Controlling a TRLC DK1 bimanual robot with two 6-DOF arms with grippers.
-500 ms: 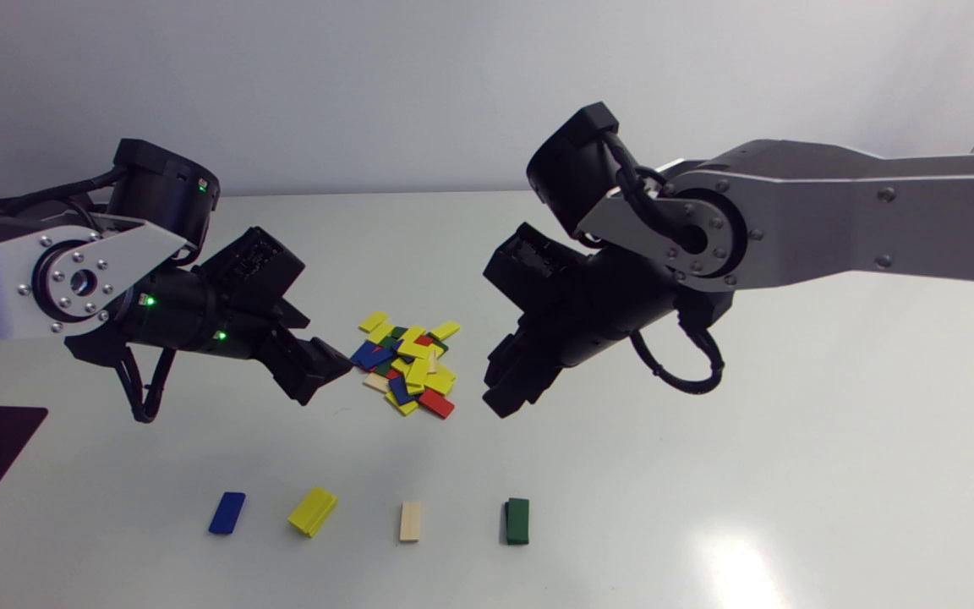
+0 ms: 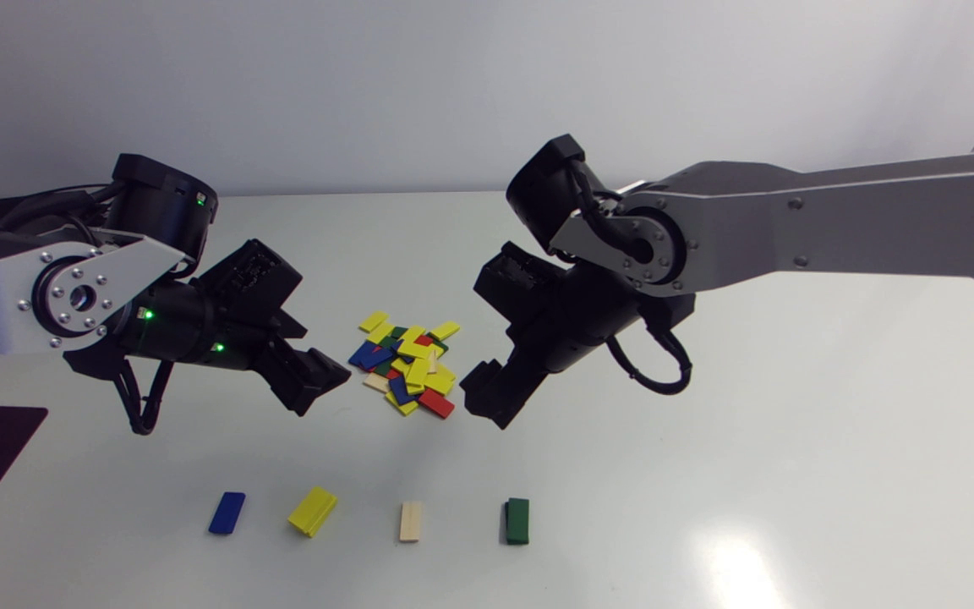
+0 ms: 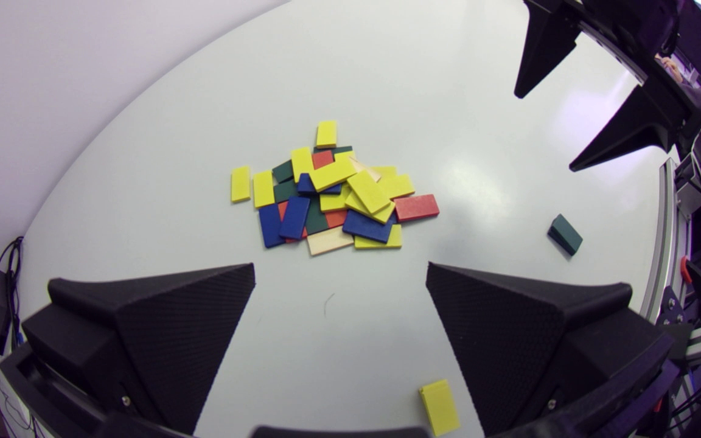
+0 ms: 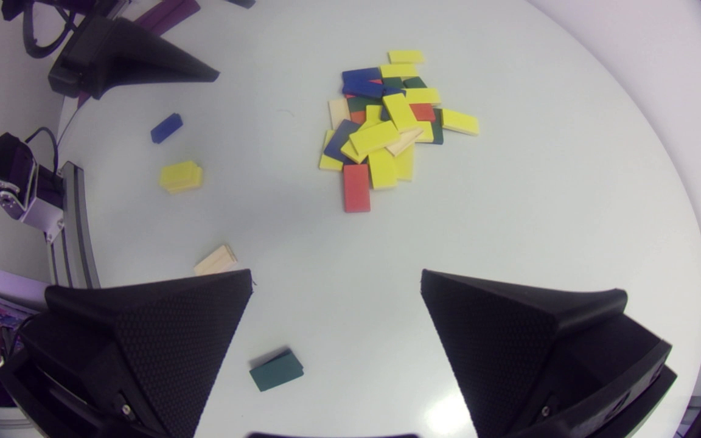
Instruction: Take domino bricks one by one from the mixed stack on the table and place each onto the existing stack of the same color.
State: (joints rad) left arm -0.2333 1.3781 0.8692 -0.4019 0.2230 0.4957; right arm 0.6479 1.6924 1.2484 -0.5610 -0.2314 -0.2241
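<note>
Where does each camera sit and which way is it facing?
Head view: fixed above the table, looking down on the mixed pile, colour stacks, left gripper and right gripper.
Left wrist view: on the left arm, facing the mixed pile ahead of open left gripper; right gripper beyond.
Right wrist view: on the right arm, facing the mixed pile from the opposite side, own right gripper open.
Shared: all three show the mixed pile and green stack.

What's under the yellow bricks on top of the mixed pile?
A blue brick, a green brick, a red brick and a beige brick poke out beneath the yellow bricks. Whatever lies fully covered deeper in the pile cannot be seen.
</note>
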